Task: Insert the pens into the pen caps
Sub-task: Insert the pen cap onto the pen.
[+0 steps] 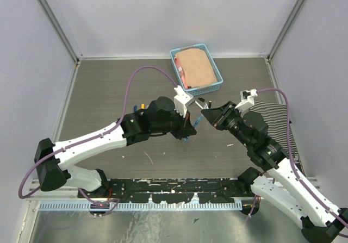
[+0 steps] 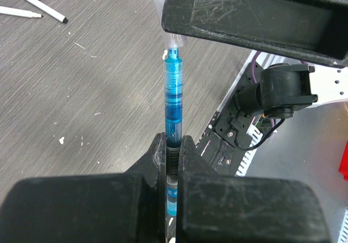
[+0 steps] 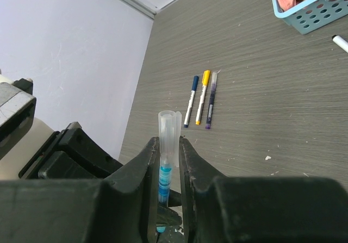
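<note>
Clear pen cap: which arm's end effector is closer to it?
Right. The right end effector grips the clear cap itself; the left end effector holds the other end of the blue pen, whose tip meets the cap.

I have both arms reaching in toward the middle, hands meeting almost tip to tip. My left arm stretches low from the near left corner, and the left hand is pinched tight on a pen, its fingers nearly together. My right arm comes in from the near right, elbow bent. The right hand clamps a cap between narrowly parted fingers.
</note>
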`<state>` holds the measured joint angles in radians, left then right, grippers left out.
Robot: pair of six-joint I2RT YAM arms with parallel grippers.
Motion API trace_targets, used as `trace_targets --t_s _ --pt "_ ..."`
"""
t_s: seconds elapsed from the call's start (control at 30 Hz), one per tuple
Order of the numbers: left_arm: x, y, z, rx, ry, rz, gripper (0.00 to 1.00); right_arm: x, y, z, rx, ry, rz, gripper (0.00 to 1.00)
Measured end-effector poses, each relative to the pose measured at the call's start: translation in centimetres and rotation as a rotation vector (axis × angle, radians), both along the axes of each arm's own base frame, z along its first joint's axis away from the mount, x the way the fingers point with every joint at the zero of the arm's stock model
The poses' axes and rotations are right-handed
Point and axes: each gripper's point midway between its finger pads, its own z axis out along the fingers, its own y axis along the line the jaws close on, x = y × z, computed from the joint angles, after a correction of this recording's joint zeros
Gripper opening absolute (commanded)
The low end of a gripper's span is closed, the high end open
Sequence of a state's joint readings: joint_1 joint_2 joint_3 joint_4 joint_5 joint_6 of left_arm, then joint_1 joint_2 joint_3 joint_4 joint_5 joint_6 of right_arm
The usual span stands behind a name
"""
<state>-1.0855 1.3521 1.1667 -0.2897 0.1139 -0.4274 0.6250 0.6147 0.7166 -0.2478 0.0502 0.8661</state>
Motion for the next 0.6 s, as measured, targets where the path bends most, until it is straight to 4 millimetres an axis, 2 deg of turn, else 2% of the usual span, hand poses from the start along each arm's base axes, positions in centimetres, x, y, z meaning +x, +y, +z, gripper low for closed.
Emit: trace_targets --t_s 0.6 --pt "0.29 -0.5 0.71 -0.015 0.004 0.022 0.0 -0.33 0.01 0.53 -0.003 -0.03 0.018 0.19"
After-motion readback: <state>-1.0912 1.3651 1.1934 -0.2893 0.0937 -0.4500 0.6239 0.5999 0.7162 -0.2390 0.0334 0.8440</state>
